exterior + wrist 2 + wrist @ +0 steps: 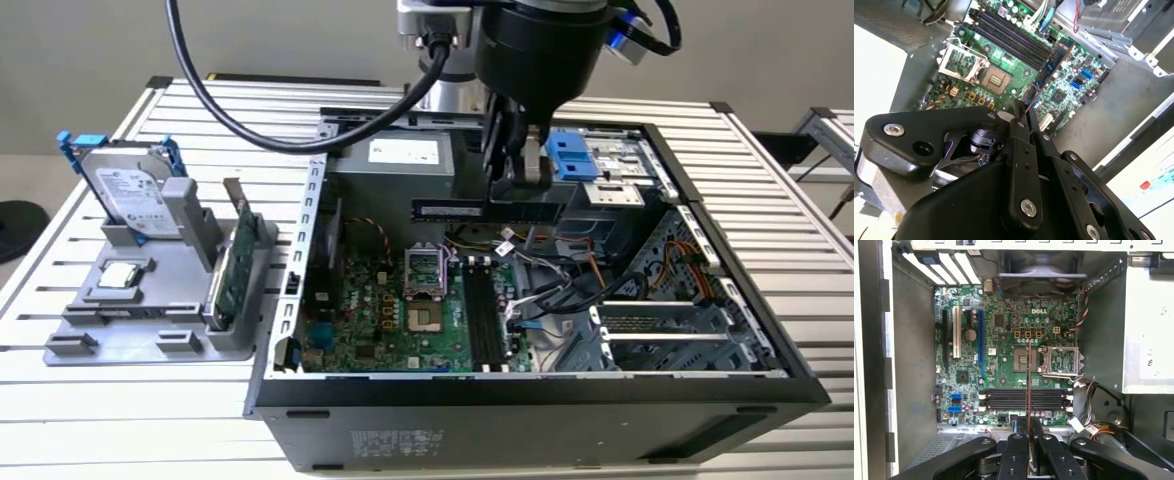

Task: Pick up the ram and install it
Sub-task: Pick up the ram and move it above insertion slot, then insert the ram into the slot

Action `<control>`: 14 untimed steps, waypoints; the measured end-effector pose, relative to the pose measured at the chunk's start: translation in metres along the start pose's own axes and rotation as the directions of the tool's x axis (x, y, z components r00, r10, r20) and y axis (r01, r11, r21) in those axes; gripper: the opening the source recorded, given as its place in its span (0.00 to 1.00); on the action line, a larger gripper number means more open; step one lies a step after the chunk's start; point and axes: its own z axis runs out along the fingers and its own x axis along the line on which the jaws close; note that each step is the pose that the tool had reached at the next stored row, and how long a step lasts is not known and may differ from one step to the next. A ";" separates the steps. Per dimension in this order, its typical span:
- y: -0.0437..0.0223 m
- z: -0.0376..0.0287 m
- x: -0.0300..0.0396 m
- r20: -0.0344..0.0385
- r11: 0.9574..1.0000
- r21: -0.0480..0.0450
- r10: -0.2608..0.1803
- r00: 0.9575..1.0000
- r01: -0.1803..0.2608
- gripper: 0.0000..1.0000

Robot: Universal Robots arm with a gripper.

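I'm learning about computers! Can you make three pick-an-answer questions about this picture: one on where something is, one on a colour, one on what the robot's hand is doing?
1. Where is the ram? A) on the floor B) in the air over the open computer case C) in a drawer
2. What colour are the rails on the hard drive? A) blue B) red C) yellow
3. The gripper is: A) open and empty B) shut on a screwdriver C) shut on the ram
Answers: 1 B, it hangs above the motherboard; 2 A, blue strips flank the drive; 3 C, it pinches the stick.
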 end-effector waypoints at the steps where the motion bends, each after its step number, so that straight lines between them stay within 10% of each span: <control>1: -0.0010 0.0008 -0.0017 0.000 1.000 0.000 0.001 1.000 -0.001 0.00; 14: -0.0128 0.0114 -0.0254 -0.001 1.000 0.000 0.011 1.000 -0.011 0.00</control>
